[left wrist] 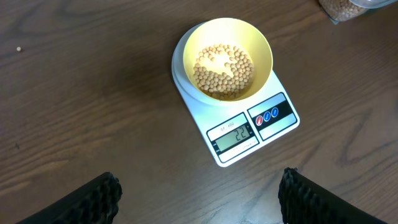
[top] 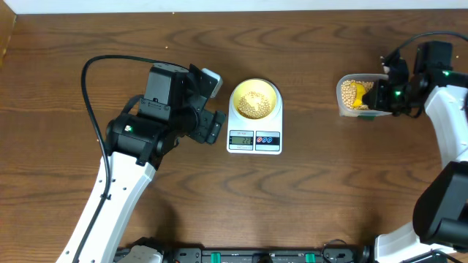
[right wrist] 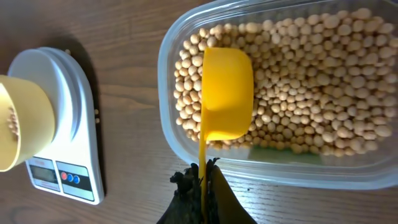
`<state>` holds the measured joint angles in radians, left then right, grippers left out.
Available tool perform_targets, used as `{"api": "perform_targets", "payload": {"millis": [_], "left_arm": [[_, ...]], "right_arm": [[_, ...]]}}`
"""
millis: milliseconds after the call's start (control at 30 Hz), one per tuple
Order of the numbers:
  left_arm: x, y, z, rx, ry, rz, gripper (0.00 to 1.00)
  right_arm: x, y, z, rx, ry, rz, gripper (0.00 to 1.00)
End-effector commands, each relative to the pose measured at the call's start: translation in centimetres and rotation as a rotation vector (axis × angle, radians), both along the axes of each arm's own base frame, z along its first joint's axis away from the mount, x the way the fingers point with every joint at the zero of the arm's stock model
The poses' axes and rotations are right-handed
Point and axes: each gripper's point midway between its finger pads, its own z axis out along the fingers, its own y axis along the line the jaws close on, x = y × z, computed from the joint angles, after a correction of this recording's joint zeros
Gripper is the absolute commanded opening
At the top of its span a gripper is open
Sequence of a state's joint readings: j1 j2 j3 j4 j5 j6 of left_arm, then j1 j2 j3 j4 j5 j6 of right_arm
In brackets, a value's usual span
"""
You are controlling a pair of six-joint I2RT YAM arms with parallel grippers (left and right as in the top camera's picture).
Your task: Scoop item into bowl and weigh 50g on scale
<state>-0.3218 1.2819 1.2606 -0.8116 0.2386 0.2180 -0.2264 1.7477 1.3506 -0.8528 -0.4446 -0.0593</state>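
Resting on the round platform of the scale, the pale yellow-green bowl holds a shallow layer of tan beans that leaves a bare patch of its floor showing near the middle. In the left wrist view the display at the front of the scale reads 22, with the coloured buttons beside it.

To the left of the scale, the left tool hovers above the bare tabletop, its two dark fingers spread wide apart and holding nothing. It points toward the scale without touching it.

Well to the right of the scale stands a clear plastic tub with rounded corners, filled with many more of the same beans. The right tool is at this tub, clamped tight on the thin handle of a yellow scoop. The cup of the scoop lies in the tub at the end nearer the scale, down among the beans; whether it carries any cannot be told.

One stray bean lies on the tabletop far to the left of the scale, and a few more sit just beside the scale on the tub side.
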Motion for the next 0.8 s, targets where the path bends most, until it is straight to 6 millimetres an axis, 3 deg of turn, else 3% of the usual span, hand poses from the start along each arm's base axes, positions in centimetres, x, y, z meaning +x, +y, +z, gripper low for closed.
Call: {"api": "perform_targets", "payload": {"millis": [0, 300, 633, 767], "left_arm": [[-0.1, -0.1, -0.1, -0.001, 0.005, -0.014, 0.83], [-0.1, -0.1, -0.1, -0.001, 0.005, -0.014, 0.83], [-0.1, -0.1, -0.1, 0.0, 0.005, -0.014, 0.83], [-0.1, -0.1, -0.1, -0.001, 0.005, -0.014, 0.84]], "right_arm": [[-0.1, -0.2, 0.0, 0.067, 0.003, -0.021, 0.01], [-0.5, -1.9, 0.9, 0.198, -0.023, -0.078, 0.01], [-1.2, -5.3, 2.6, 0.387, -0.094, -0.175, 0.01], [-1.0, -5.5, 3.6, 0.446, -0.135, -0.172, 0.01]]}}
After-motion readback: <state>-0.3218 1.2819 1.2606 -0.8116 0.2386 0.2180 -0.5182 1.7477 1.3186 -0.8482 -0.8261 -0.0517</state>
